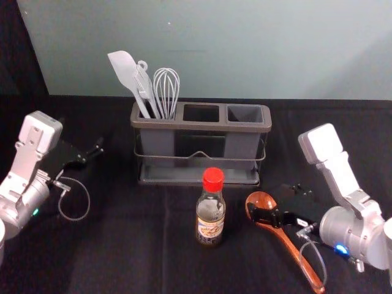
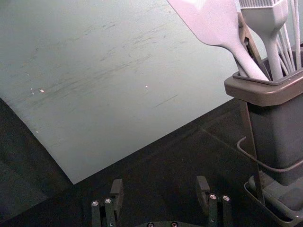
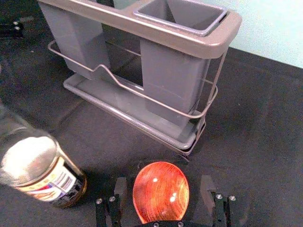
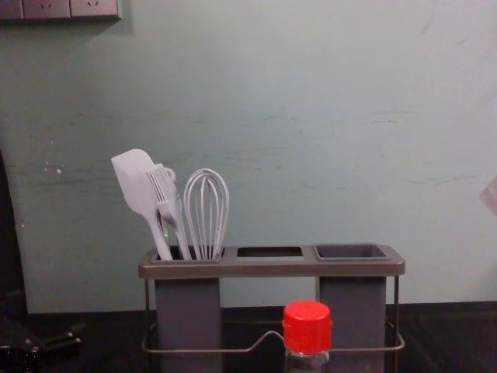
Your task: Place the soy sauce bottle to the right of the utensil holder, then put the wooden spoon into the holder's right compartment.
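The right hand (image 1: 267,199) is low over the tabletop (image 1: 147,245), wide open, its fingers on either side of the spoon's (image 1: 290,246) bowl, gripping nothing. The spoon lies right of the bottle (image 1: 210,214), handle toward the near right. The bottle stands upright, near side of the holder (image 1: 199,125). The left hand (image 1: 92,152), open and empty, is parked left of the holder.

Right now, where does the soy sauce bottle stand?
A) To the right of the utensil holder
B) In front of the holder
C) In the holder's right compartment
B: the head view shows the soy sauce bottle upright on the robot's side of the utensil holder, between the holder's two ends.
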Robot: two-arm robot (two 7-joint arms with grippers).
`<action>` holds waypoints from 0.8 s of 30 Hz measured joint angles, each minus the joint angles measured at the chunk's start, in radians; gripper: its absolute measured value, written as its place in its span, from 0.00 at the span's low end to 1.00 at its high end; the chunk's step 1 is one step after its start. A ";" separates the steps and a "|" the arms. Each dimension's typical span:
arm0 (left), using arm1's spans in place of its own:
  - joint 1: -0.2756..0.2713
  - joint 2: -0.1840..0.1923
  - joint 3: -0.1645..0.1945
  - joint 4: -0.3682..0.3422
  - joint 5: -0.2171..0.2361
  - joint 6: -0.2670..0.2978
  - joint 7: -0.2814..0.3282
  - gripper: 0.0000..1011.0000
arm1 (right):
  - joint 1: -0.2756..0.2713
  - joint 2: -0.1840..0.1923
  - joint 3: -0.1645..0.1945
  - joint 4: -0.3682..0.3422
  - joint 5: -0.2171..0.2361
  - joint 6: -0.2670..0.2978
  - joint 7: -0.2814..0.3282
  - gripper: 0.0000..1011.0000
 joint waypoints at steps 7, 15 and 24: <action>0.000 0.000 0.000 0.000 0.000 0.000 0.000 0.99 | 0.025 -0.027 -0.020 0.039 -0.022 0.013 0.010 0.99; 0.000 0.000 0.000 0.000 0.000 0.000 0.000 0.99 | 0.041 -0.052 -0.035 0.072 -0.054 0.019 0.024 0.99; 0.000 0.000 0.000 0.000 0.000 0.000 0.000 0.99 | 0.053 -0.079 -0.027 0.101 -0.073 0.029 0.036 0.99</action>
